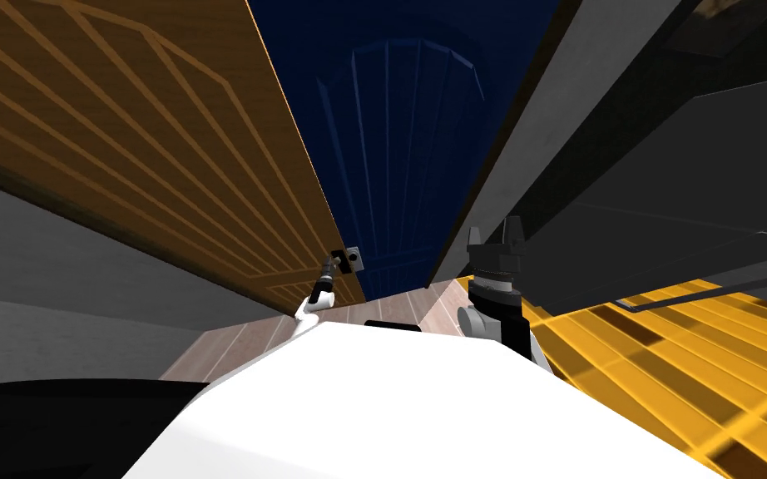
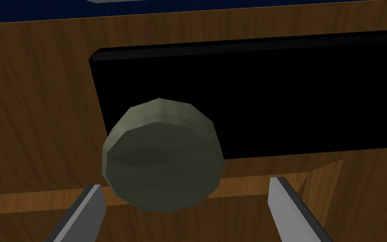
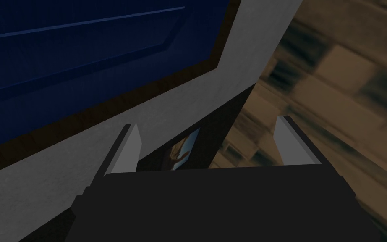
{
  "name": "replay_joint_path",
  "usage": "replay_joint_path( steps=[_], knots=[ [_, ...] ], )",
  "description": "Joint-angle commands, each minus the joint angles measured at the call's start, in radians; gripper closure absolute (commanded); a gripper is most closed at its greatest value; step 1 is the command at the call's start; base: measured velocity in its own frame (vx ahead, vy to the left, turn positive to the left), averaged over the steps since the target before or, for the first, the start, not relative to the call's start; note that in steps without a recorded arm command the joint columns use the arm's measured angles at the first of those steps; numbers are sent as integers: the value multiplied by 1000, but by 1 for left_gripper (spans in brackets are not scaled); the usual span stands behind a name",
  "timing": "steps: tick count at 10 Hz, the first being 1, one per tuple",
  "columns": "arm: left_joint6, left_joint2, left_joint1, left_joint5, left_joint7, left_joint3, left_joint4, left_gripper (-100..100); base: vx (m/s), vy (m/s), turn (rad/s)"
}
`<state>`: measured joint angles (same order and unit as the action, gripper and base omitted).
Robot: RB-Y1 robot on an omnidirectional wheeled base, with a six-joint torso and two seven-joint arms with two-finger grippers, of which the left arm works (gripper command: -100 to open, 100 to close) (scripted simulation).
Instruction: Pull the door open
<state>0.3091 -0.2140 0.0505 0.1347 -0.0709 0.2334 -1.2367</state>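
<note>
A brown wooden door (image 1: 165,150) with raised panel lines runs along my left. Its free edge carries a small black plate (image 1: 353,259). My left gripper (image 1: 336,264) reaches up to that edge. In the left wrist view a round grey-green knob (image 2: 163,155) sticks out from a black plate (image 2: 272,96) on the brown door (image 2: 33,105). My left gripper (image 2: 184,187) is open, and the knob sits just ahead of its fingers (image 2: 90,208), nearer one of them, with no contact. My right gripper (image 1: 497,231) is held up, its fingers (image 3: 132,145) open and empty.
Beyond the brown door's edge stands a dark blue panelled door (image 1: 398,150). A grey wall edge (image 1: 523,125) and a dark block of furniture (image 1: 690,191) rise close on my right. Wood planks (image 1: 373,312) lie ahead, and a yellow patterned floor (image 1: 690,366) is at the right.
</note>
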Motion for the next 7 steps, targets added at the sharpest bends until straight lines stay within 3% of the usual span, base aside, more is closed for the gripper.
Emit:
replay_joint_path(
  steps=[1,2,7],
  knots=[
    [0,0,0,0,0,0,0,-100,71,-66,-34],
    [0,0,0,0,0,0,0,100,-7,8,35],
    [0,0,0,0,0,0,0,100,-14,9,-9]
  ],
)
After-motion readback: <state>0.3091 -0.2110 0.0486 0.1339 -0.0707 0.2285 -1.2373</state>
